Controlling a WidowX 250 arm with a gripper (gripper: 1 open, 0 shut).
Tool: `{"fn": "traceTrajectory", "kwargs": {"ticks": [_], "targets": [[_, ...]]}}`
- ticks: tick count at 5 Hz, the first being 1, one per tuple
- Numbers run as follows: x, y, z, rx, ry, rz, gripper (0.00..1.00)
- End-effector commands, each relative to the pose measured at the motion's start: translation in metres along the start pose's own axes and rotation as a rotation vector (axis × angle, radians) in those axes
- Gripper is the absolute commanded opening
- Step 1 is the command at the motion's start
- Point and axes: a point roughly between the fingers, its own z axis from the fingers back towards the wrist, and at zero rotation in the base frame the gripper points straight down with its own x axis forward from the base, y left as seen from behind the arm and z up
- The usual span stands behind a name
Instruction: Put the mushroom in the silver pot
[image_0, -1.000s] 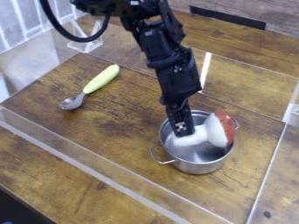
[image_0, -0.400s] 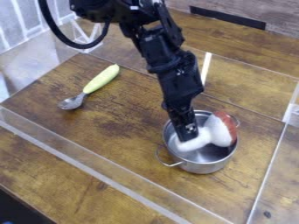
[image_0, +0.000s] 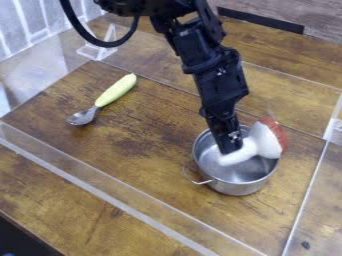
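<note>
There is one mushroom (image_0: 257, 146), one silver pot (image_0: 235, 176), one spoon (image_0: 106, 98), one robot arm with one gripper (image_0: 229, 140), and one wooden table (image_0: 94, 170).

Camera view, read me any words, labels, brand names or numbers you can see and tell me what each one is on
None: no readable text, label, brand or number shows anywhere in the camera view.
The silver pot, the mushroom, the spoon, the gripper and the wooden table all look unmarked at this size.
</note>
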Motion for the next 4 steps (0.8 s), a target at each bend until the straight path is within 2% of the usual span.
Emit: {"fn": "traceTrajectory", "kwargs": {"ticks": [1, 2, 3, 4], "targets": [[0.005, -0.002, 0.012, 0.023, -0.013, 0.019, 1.0], [0.012, -0.005, 0.014, 0.009, 0.008, 0.003, 1.0], [0.021, -0.009, 0.022, 0.012, 0.053, -0.013, 1.0], [0.027, -0.01, 0.047, 0.041, 0.096, 0.058, 1.0]]}}
